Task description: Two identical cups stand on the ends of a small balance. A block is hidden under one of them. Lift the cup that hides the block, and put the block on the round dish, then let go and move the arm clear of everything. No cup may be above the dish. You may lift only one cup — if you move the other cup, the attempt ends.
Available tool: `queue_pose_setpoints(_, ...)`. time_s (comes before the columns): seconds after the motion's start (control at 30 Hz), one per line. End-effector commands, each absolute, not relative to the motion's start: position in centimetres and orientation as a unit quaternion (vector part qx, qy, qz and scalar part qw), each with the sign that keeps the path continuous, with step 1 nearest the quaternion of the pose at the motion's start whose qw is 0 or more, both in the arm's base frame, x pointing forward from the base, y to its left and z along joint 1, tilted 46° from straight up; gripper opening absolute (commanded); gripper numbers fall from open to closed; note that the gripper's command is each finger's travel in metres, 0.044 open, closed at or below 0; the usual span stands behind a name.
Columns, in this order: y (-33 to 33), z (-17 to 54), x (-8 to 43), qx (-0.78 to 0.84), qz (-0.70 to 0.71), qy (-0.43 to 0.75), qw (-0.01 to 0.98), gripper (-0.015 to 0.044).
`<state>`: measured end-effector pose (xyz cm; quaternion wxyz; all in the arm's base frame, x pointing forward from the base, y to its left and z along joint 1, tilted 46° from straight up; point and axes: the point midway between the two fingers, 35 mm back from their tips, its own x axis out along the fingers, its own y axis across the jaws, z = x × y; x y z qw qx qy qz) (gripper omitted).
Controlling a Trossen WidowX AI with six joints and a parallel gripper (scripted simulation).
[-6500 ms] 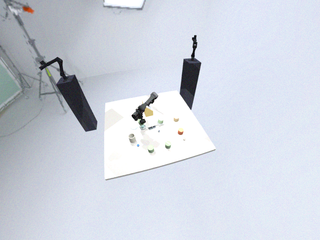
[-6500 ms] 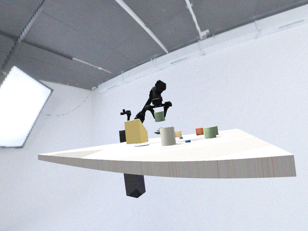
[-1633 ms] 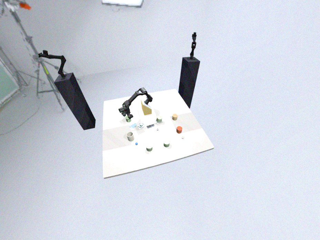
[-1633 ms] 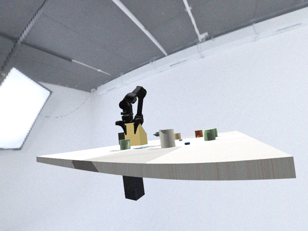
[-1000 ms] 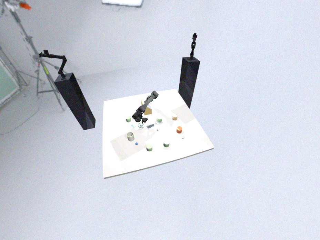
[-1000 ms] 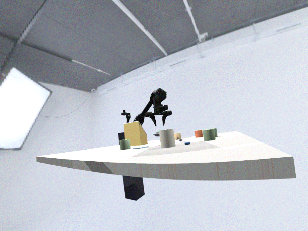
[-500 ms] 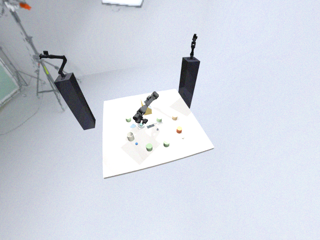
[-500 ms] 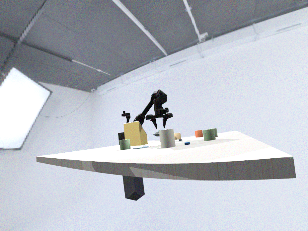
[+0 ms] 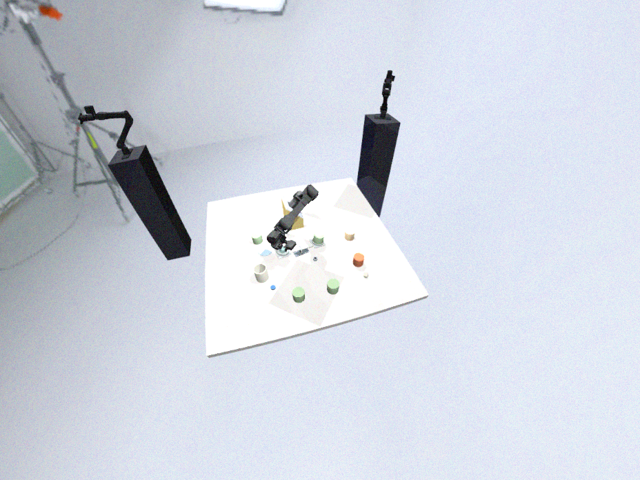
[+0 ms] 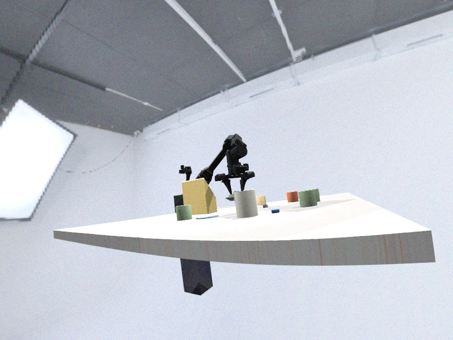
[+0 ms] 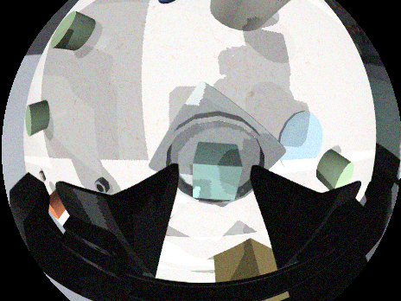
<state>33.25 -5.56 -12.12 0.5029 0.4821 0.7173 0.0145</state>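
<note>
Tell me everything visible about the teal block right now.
The block is a small teal cube, matte, plain-faced, one face lighter than the other. Uncovered, it sits flat inside a round ring on the grey square pad at one end of the balance. The gripper hangs open above it, a finger at either side in the wrist view; nothing grips it. The pale blue dish lies just beside the pad.
</note>
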Motion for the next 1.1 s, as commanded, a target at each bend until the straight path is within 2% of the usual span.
queue_pose_setpoints(0.0, -4.9, -12.7, 33.1, 0.485, 0.015, 0.718, 0.499, 0.0260)
queue_pose_setpoints(0.03, -4.9, -12.7, 33.1, 0.485, 0.015, 0.718, 0.499, 0.0260)
queue_pose_setpoints(0.17, -4.9, -12.7, 33.1, 0.485, 0.015, 0.718, 0.499, 0.0155)
queue_pose_setpoints(0.43, -4.9, -12.7, 33.1, 0.485, 0.015, 0.718, 0.499, 0.0102)
queue_pose_setpoints(0.57, -5.7, -12.0, 33.3, 0.484, 0.014, 0.718, 0.500, 0.0000)
queue_pose_setpoints(1.07, -11.8, -6.0, 33.4, 0.483, 0.013, 0.718, 0.500, 0.0000)
